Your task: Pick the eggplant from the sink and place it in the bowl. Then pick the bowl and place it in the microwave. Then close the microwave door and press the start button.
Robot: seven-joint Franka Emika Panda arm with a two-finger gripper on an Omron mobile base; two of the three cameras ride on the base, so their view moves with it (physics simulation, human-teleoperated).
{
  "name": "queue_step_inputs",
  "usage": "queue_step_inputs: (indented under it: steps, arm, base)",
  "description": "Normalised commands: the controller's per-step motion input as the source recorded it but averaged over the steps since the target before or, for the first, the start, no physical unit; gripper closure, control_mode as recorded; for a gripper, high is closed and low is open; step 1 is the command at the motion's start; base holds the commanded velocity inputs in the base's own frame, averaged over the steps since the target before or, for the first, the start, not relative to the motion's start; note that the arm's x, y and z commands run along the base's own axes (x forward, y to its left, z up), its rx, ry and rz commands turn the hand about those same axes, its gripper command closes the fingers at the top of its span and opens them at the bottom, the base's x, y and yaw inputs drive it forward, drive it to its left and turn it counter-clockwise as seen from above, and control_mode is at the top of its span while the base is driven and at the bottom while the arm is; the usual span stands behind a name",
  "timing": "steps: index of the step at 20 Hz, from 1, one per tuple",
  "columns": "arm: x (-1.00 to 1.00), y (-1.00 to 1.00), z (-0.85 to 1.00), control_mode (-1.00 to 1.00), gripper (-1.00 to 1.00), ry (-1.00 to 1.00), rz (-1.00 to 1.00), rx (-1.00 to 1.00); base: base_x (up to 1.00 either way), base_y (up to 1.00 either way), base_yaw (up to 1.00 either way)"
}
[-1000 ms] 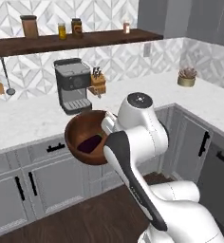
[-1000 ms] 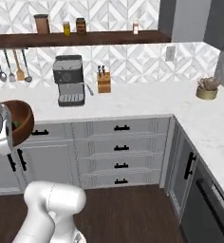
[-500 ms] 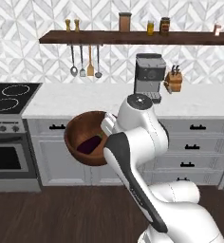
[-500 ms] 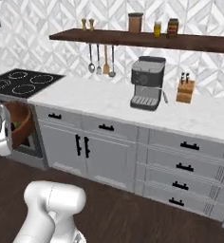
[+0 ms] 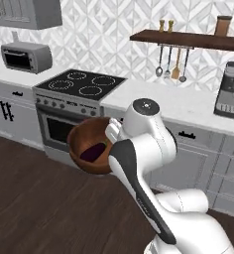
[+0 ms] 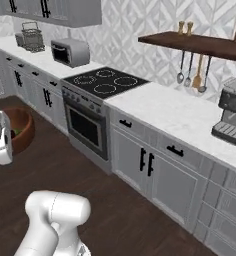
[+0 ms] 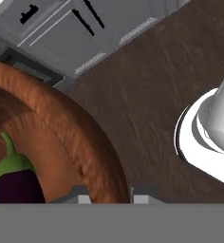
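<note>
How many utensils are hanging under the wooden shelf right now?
4: a ladle on the left, a spoon and a wooden spatula in the middle, another ladle on the right. More may hang beyond the frame's edge.

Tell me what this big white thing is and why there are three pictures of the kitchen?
The white thing is a robot arm on a base that drives around. Two cameras ride on the base behind the arm, one to its left and one to its right. The third sits on the hand and looks along the pincer. The pincer is shut on the rim of the bowl, a round brown wooden one, carried above the dark wood floor. Inside the bowl lies the eggplant, small, dark purple, with a green cap. Behind it are a stove, a pale counter and a coffee machine.
</note>
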Motion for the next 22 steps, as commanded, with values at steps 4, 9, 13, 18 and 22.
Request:
queue_step_inputs:
  steps: [4, 9, 13, 18, 22]
  arm:
    - [0.0, 0.0, 0.0, 1.0, 1.0, 0.0, 0.0, 0.0]
    - [0.0, 0.0, 0.0, 1.0, 1.0, 0.0, 0.0, 0.0]
    - [0.0, 0.0, 0.0, 1.0, 1.0, 0.0, 0.0, 0.0]
    - [0.0, 0.0, 0.0, 1.0, 1.0, 0.0, 0.0, 0.0]
    - [0.0, 0.0, 0.0, 1.0, 1.0, 0.0, 0.0, 0.0]
  base:
    - [0.47, 0.12, 0.65]
    - [0.5, 0.15, 0.65]
    - [0.52, 0.06, 0.65]
    - [0.86, -0.08, 0.6]
    - [1.0, -0.44, 0.49]
